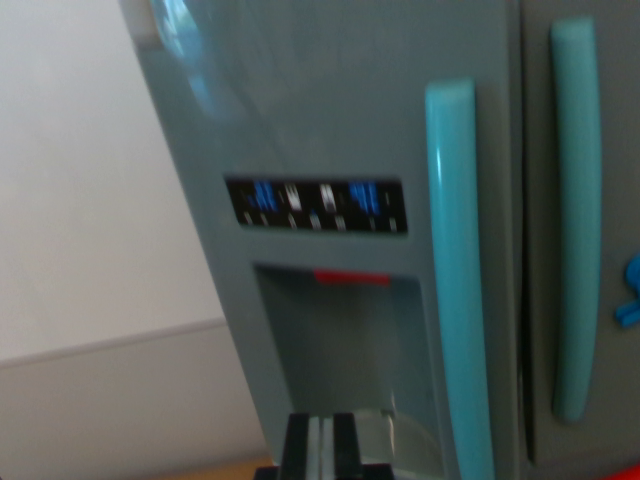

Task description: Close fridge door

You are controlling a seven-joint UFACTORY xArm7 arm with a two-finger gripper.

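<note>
You are looking at a grey toy fridge (350, 120) that fills most of the wrist view, slightly blurred and tilted. It has two doors: the left door (330, 100) takes up the middle of the picture, and the right door (610, 150) runs along the wrist view's right edge. A dark seam separates them, and from here you cannot tell whether either door stands ajar.

You can count two turquoise handles, both upright: the left handle (458, 280) just beside the seam, and the right handle (577, 220) on the other door. On the left door sits one dark control panel (316, 204) with blue and white markings, and below it one recessed dispenser bay (350, 360) with a single red strip (350, 278) at its top.

At the bottom edge you see the end effector (320, 450), just its dark fingertips with a pale band between them, in front of the dispenser bay. You cannot tell whether they are apart or together. One blue shape (631, 290) shows at the right edge.
</note>
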